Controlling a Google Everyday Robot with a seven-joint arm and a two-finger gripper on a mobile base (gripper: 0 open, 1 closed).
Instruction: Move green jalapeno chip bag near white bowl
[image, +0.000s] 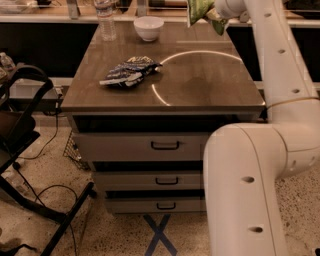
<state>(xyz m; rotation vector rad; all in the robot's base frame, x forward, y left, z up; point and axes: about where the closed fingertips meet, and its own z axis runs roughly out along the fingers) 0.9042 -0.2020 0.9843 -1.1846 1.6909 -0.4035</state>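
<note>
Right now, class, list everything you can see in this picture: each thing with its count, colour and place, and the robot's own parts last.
green jalapeno chip bag: one, bright green, held in the air over the table's far right
white bowl: one, white, far side of the tabletop, left of the held bag
water bottle: one, clear, far left of the tabletop, beside the bowl
blue-and-white chip bag: one, dark blue and white, lying on the tabletop's left half
table: one, brown top
drawers: three, grey, stacked under the tabletop
tape cross: one, blue, on the floor before the drawers
black frame: one, black, on the floor at left
gripper: one, white, top of view, shut on the green bag
arm: one, white, right side
</note>
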